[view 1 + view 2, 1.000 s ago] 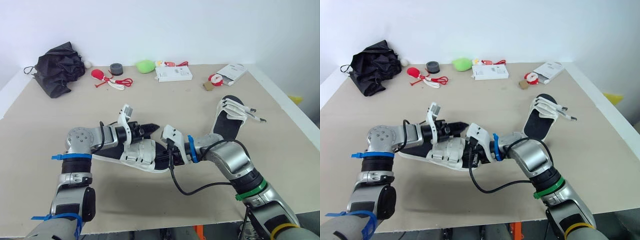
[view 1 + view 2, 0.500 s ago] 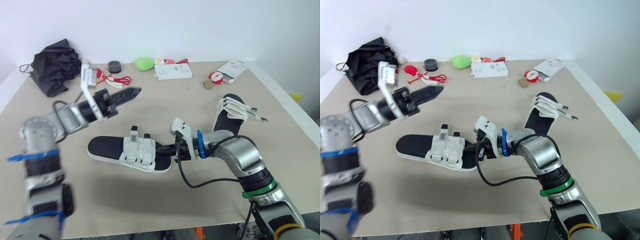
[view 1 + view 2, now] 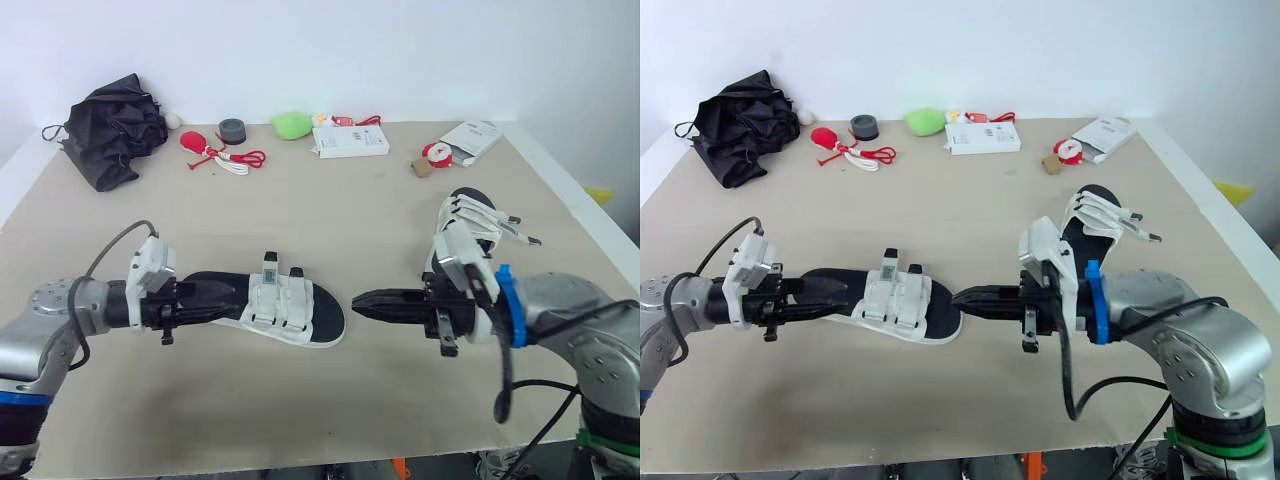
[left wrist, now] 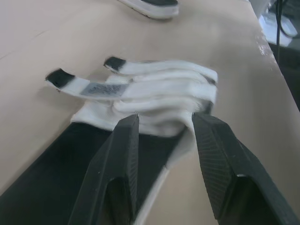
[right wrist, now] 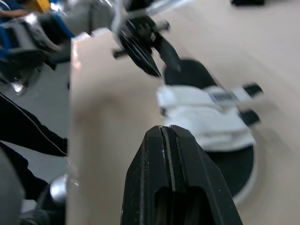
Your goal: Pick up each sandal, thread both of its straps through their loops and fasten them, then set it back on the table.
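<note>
One sandal [image 3: 285, 305], black sole with two white straps, lies flat mid-table; its strap ends [image 4: 84, 86] stick out with black tips. My left gripper [image 3: 222, 311] hovers low over that sandal's heel, pointing at the straps, fingers [image 4: 124, 154] open with nothing between them. My right gripper [image 3: 360, 300] is shut and empty, its tip a short gap off the sandal's toe. The second sandal [image 3: 468, 228] lies at the right behind my right wrist, its white straps splayed loose toward the table's right edge.
Along the far edge lie a black crumpled bag [image 3: 115, 140], a red item with cords [image 3: 215, 155], a grey roll [image 3: 233, 130], a green lump [image 3: 292, 124], a white box [image 3: 350, 145] and a white packet [image 3: 470, 140]. The table's right edge [image 3: 590, 225] runs close to the second sandal.
My left arm moved across to the sandal's heel. My right gripper drew back to the right, off the sandal's toe. The sandal stays flat on the table.
</note>
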